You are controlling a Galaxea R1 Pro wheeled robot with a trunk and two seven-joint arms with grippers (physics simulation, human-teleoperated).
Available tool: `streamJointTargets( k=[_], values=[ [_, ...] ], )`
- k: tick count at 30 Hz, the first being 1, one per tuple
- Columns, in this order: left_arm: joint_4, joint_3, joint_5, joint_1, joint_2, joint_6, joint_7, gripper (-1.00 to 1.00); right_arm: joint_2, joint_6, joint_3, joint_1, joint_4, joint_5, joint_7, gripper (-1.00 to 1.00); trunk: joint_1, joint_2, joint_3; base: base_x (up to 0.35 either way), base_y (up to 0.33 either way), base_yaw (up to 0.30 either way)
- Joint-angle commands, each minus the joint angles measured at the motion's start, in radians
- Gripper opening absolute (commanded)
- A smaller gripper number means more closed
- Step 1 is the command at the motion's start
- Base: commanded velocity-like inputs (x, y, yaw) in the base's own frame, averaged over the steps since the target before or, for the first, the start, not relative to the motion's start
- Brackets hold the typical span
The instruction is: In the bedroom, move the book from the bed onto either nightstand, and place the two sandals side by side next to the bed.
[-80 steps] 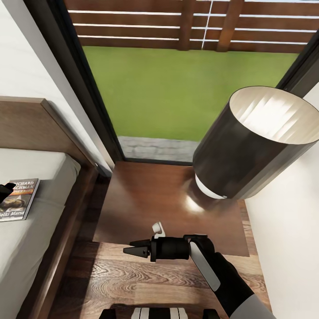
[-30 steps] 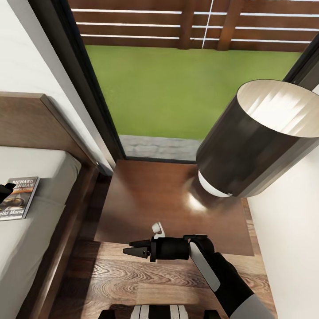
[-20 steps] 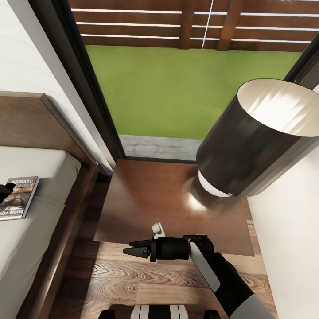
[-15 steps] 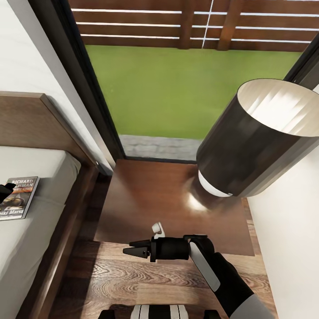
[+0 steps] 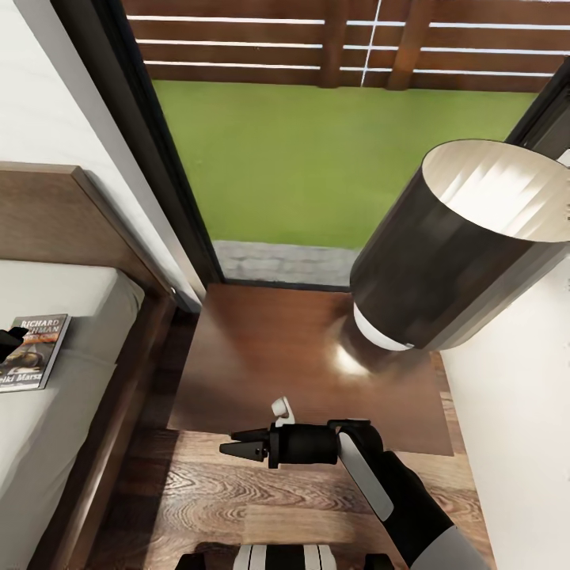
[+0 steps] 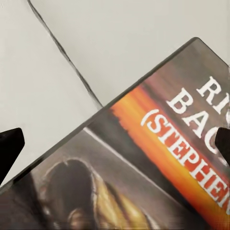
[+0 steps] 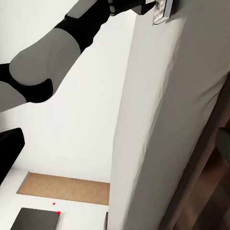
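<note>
Head view high, looking down; left wrist view close above book [image 6: 143,158]; both share it.

Since the earliest picture the whole head view shifts a little, a camera move. The book [image 5: 33,353] on the bed [image 5: 71,396] lies still and flat.
</note>
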Motion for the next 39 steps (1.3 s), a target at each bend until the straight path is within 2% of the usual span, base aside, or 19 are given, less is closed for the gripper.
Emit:
streamJointTargets(
  k=[1,39],
  values=[
    [-0.002,0.001,0.01,0.0,0.0,0.006,0.005,1.0,0.0,0.006,0.0,-0.001,0.0,-0.005,0.0,1.0,0.0,0.0,-0.001,-0.181,-0.116,0.0],
    [-0.002,0.001,0.01,0.0,0.0,0.006,0.005,1.0,0.0,0.006,0.0,-0.001,0.0,-0.005,0.0,1.0,0.0,0.0,-0.001,-0.038,-0.028,0.0]
  ],
)
